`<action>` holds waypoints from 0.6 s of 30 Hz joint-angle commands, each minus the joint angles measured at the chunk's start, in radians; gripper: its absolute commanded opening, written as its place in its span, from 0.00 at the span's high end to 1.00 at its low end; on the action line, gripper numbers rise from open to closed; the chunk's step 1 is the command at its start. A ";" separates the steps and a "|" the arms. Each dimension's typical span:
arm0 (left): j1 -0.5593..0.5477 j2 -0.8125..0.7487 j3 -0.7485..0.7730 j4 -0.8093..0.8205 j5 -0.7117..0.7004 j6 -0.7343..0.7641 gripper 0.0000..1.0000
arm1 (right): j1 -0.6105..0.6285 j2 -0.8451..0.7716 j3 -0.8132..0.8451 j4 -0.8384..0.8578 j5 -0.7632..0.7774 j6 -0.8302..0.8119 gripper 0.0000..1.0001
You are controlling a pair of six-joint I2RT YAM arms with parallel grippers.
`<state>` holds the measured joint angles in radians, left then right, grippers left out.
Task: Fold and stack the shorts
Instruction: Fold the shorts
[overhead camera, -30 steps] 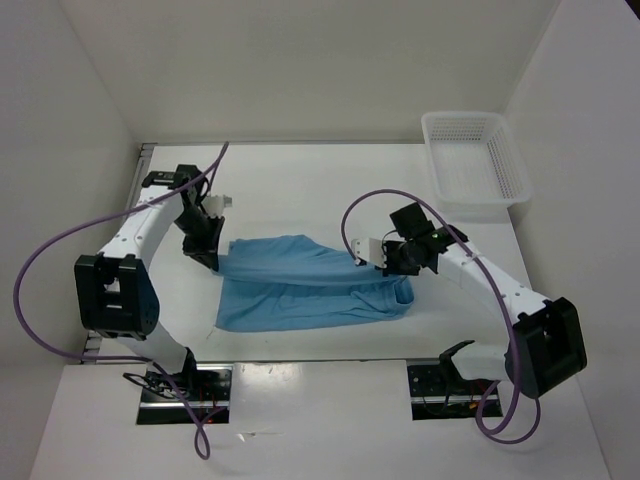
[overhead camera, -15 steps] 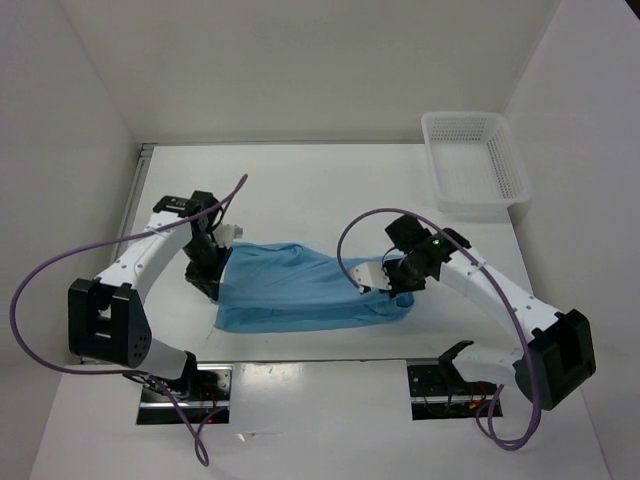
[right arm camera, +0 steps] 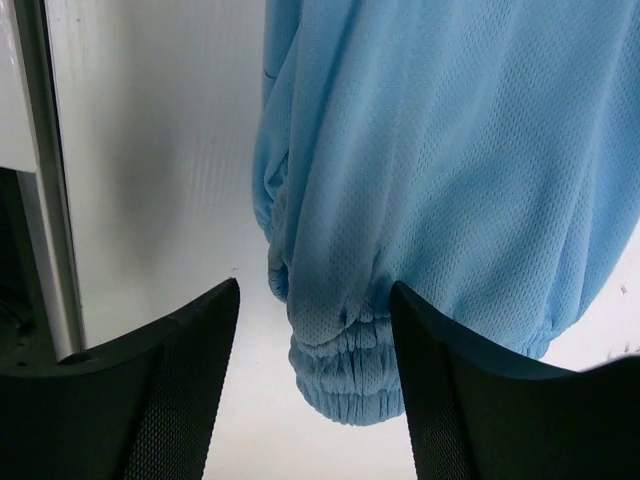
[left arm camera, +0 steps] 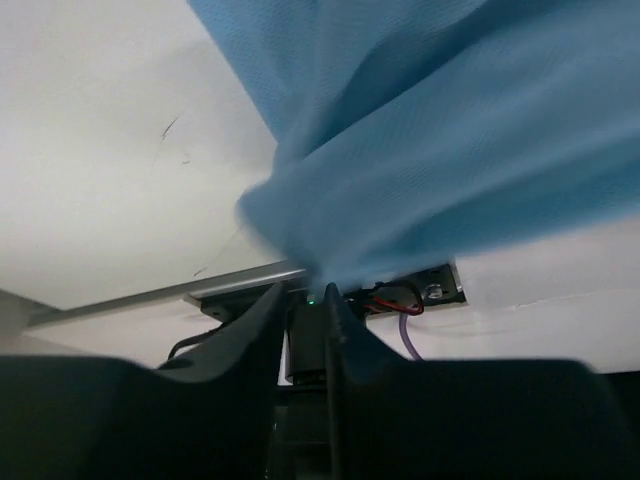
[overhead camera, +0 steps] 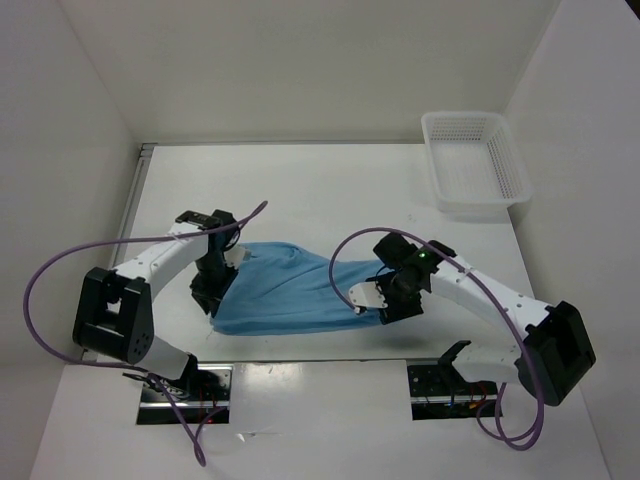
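The light blue shorts (overhead camera: 290,290) lie folded in half on the white table (overhead camera: 300,190), near its front edge. My left gripper (overhead camera: 210,295) is at their left end. In the left wrist view its fingers (left arm camera: 268,310) stand a little apart, with the cloth (left arm camera: 420,150) resting just past the tips and nothing pinched in the gap. My right gripper (overhead camera: 386,304) is at their right end. In the right wrist view it (right arm camera: 313,290) is open wide, and the gathered waistband (right arm camera: 345,375) sits loose between the fingers (right arm camera: 190,350), touching neither.
A white mesh basket (overhead camera: 475,165) stands at the far right corner of the table. The arm bases and their purple cables (overhead camera: 40,290) run along the near edge. White walls close in the left, back and right sides.
Both arms carried the far edge of the shorts toward the near edge, laying it over the lower layer. Both grippers then opened and let go of the cloth.
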<state>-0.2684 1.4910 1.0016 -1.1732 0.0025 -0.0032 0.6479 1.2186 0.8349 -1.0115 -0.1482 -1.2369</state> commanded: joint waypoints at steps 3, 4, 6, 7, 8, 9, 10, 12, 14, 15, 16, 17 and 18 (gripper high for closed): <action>-0.015 0.011 -0.011 -0.025 -0.116 0.003 0.64 | 0.019 -0.040 0.059 -0.025 0.012 0.016 0.30; -0.015 0.011 0.005 -0.046 -0.125 0.003 0.63 | 0.019 -0.053 0.087 -0.066 0.003 0.027 0.30; -0.015 -0.024 0.082 -0.046 -0.139 0.003 0.61 | 0.019 -0.073 0.173 -0.096 -0.014 0.057 0.30; 0.003 -0.025 0.127 -0.030 -0.139 0.003 0.61 | 0.019 -0.086 0.197 -0.096 -0.024 0.068 0.30; 0.036 -0.025 0.175 -0.008 -0.104 0.003 0.55 | 0.019 -0.087 0.235 -0.078 -0.024 0.083 0.31; 0.049 0.012 0.218 0.021 -0.092 0.003 0.55 | 0.007 -0.087 0.248 -0.050 -0.048 0.117 0.31; 0.049 0.040 0.280 0.077 -0.091 0.003 0.55 | -0.008 -0.087 0.257 0.014 -0.063 0.134 0.33; 0.049 0.140 0.319 0.145 -0.082 0.003 0.55 | -0.040 -0.026 0.257 0.077 -0.085 0.186 0.35; 0.040 0.239 0.363 0.171 -0.082 0.003 0.55 | -0.059 0.031 0.257 0.138 -0.099 0.218 0.36; 0.040 0.265 0.376 0.196 -0.082 0.003 0.55 | -0.068 0.060 0.247 0.160 -0.090 0.234 0.36; 0.040 0.290 0.390 0.205 -0.082 0.003 0.55 | -0.079 0.115 0.236 0.194 -0.090 0.267 0.36; 0.040 0.328 0.399 0.225 -0.082 0.003 0.55 | -0.079 0.137 0.227 0.215 -0.071 0.287 0.36; 0.040 0.343 0.399 0.239 -0.082 0.003 0.55 | -0.079 0.175 0.227 0.232 -0.061 0.316 0.36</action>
<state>-0.2241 1.7805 1.3857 -0.9737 -0.0910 -0.0032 0.5800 1.3193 1.0752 -0.8860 -0.2131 -1.0225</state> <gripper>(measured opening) 0.446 0.637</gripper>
